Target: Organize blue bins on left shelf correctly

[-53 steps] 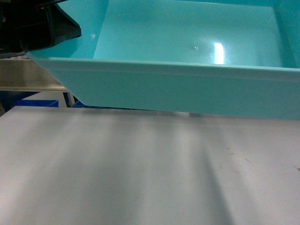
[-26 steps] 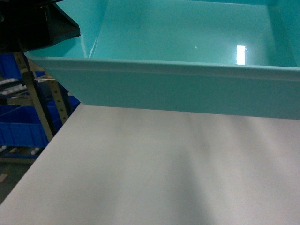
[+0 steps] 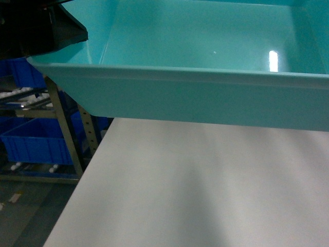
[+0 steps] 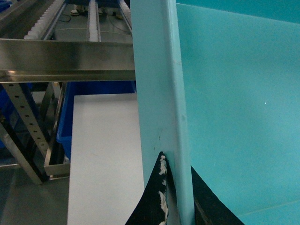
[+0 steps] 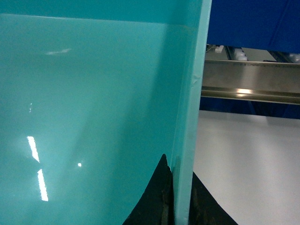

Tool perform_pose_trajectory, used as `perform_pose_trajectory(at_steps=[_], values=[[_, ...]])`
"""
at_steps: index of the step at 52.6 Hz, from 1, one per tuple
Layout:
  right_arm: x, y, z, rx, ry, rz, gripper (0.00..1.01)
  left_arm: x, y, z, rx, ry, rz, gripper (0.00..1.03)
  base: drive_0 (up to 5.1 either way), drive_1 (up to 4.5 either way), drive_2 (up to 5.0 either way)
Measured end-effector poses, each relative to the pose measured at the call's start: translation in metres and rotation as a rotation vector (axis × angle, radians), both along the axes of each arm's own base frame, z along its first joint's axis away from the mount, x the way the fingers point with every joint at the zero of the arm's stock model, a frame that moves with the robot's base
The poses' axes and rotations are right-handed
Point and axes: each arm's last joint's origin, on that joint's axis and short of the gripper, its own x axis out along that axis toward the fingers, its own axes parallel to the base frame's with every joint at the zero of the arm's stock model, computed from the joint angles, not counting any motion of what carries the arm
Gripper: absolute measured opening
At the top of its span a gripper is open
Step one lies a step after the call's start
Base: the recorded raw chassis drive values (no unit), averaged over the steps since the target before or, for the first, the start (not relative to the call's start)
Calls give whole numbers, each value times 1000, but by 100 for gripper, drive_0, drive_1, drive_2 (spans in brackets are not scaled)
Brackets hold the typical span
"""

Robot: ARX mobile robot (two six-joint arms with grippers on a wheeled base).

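Left gripper [image 4: 176, 197] clamped on turquoise bin [image 3: 205, 98] rim, right gripper [image 5: 180, 197] likewise; we carry it above white table [image 3: 205, 195]. Smooth, glossy walls. Left shelf [image 3: 56, 118] now further into view.

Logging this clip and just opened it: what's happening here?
The robot holds a turquoise tub in the air with both arms. The left gripper and right gripper each clamp a side wall, fingers inside and outside the rim. The tub hangs over a white table. The steel shelf with dark blue crates stands at left.
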Motion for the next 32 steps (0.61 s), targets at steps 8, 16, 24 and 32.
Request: perform_pose_trajectory(at_steps=[8,16,24,32], values=[[0,0,0,0,0,0,2,0,0,0,0,-1,0,2,-486,351,123],[0,0,0,0,0,0,2,0,0,0,0,-2,0,2,-468,370,140],[0,0,0,0,-1,0,2,0,0,0,0,-2,0,2,-474,361,136],[0,0,0,0,-2,0,2,0,0,0,0,-1,0,2,-482,347,140]])
